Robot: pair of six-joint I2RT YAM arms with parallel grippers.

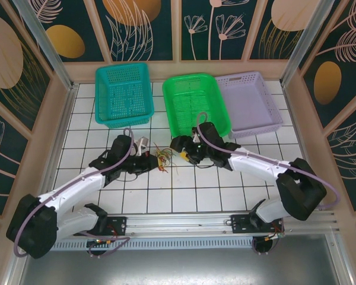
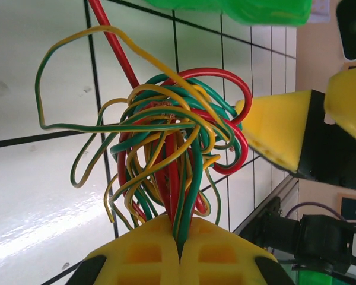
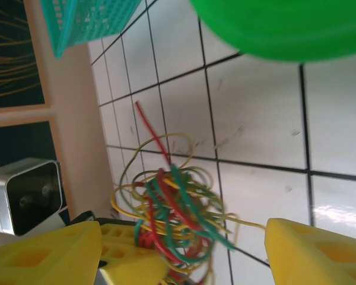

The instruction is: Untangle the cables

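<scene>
The cables (image 2: 172,136) are a knot of thin red, green and yellow wires, lifted just above the white tiled table (image 1: 190,190). My left gripper (image 2: 179,234) is shut on a few strands at the bottom of the knot. In the top view the left gripper (image 1: 149,161) holds the cables (image 1: 163,157) from the left. My right gripper (image 1: 185,155) faces them from the right. It stands open in the right wrist view (image 3: 184,249), with the cables (image 3: 178,217) between its yellow fingers (image 3: 311,252) and not pinched.
Three baskets line the far side: a teal one (image 1: 123,95), a green one (image 1: 196,104) and a lavender one (image 1: 249,104). The green basket's rim (image 3: 285,35) is just beyond the right gripper. Walls enclose the table, and a metal rail (image 1: 184,222) runs along its near edge.
</scene>
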